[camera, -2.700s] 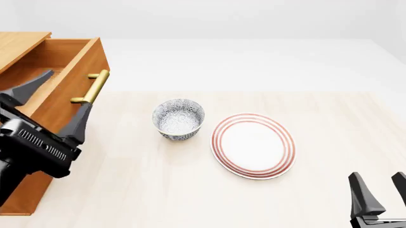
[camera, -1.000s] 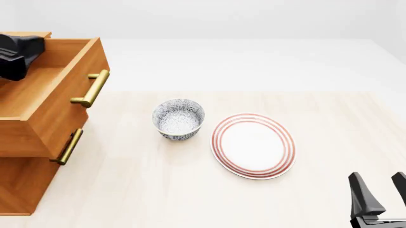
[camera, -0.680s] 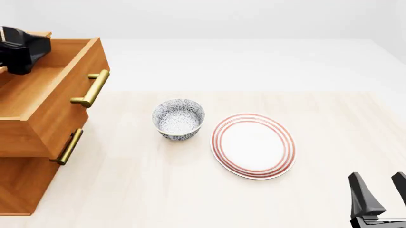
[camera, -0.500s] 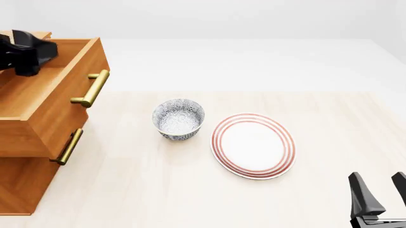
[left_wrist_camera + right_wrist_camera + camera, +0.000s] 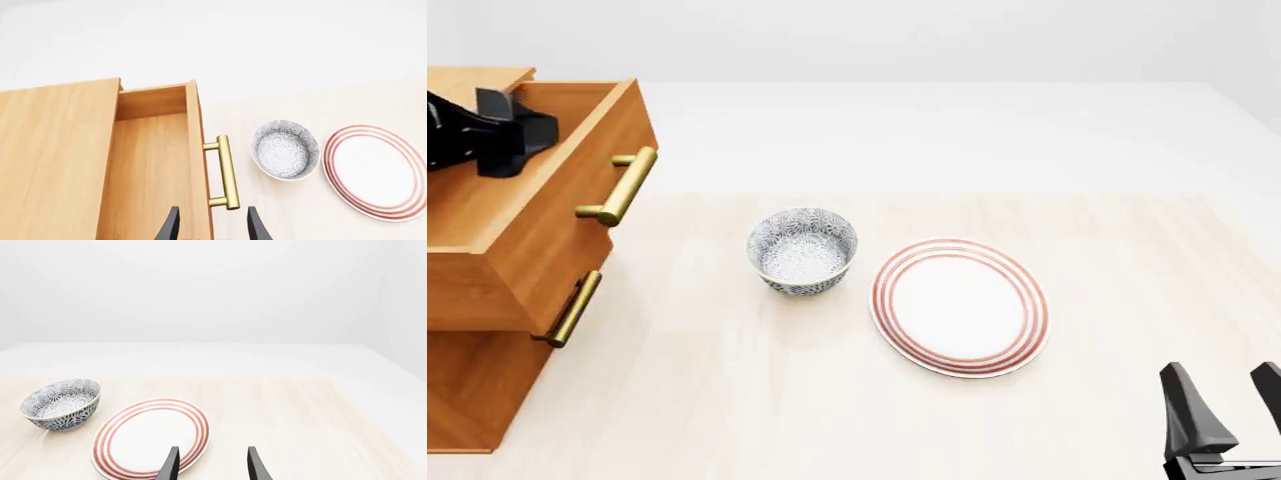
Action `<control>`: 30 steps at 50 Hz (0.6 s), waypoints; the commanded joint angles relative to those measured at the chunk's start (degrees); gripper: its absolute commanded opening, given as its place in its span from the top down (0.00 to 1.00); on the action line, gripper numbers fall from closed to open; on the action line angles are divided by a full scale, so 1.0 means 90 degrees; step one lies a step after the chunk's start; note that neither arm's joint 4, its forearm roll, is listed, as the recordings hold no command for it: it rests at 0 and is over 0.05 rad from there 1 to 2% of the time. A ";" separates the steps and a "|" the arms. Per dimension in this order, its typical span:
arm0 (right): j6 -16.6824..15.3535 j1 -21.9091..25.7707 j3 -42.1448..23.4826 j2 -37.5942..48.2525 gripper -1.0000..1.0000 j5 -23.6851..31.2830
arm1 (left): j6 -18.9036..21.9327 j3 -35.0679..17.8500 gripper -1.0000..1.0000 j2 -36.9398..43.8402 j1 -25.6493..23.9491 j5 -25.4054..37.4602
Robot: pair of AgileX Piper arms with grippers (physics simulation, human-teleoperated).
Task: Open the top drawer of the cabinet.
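Note:
The cabinet (image 5: 474,400) stands at the table's left edge. Its top drawer (image 5: 554,215) is pulled out, showing plain wood inside (image 5: 150,170), and its brass bar handle (image 5: 618,187) is free. The handle also shows in the left wrist view (image 5: 223,172). My left gripper (image 5: 507,140) hovers above the open drawer, touching nothing. In its wrist view its fingers (image 5: 171,226) stand apart and empty over the drawer's front edge. My right gripper (image 5: 1228,420) is open and empty at the near right, far from the cabinet.
The second drawer's handle (image 5: 571,310) sits below the top one, and that drawer is shut. A patterned grey bowl (image 5: 802,250) stands mid-table. A white plate with red rings (image 5: 960,305) lies to its right. Both also show in the right wrist view: the bowl (image 5: 60,404) and the plate (image 5: 150,437).
My left gripper rose from low by the drawer's front to above the cabinet, then drifted right over the open drawer. The drawer stays pulled out. The right arm has not moved.

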 commanded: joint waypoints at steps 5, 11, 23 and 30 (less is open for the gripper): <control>0.0001 0.0000 0.0000 0.0000 0.00 0.0000 | -0.0087 0.0299 0.00 -0.0021 0.0102 -0.0202; 0.0001 0.0000 0.0000 0.0001 0.00 0.0000 | -0.0121 0.0478 0.00 -0.0067 0.0164 -0.0347; 0.0001 0.0001 0.0000 -0.0001 0.00 0.0000 | -0.0412 0.0853 0.00 -0.0107 0.0078 -0.0727; 0.0000 0.0001 0.0000 0.0000 0.00 0.0000 | -0.0575 0.1067 0.00 -0.0218 0.0085 -0.0947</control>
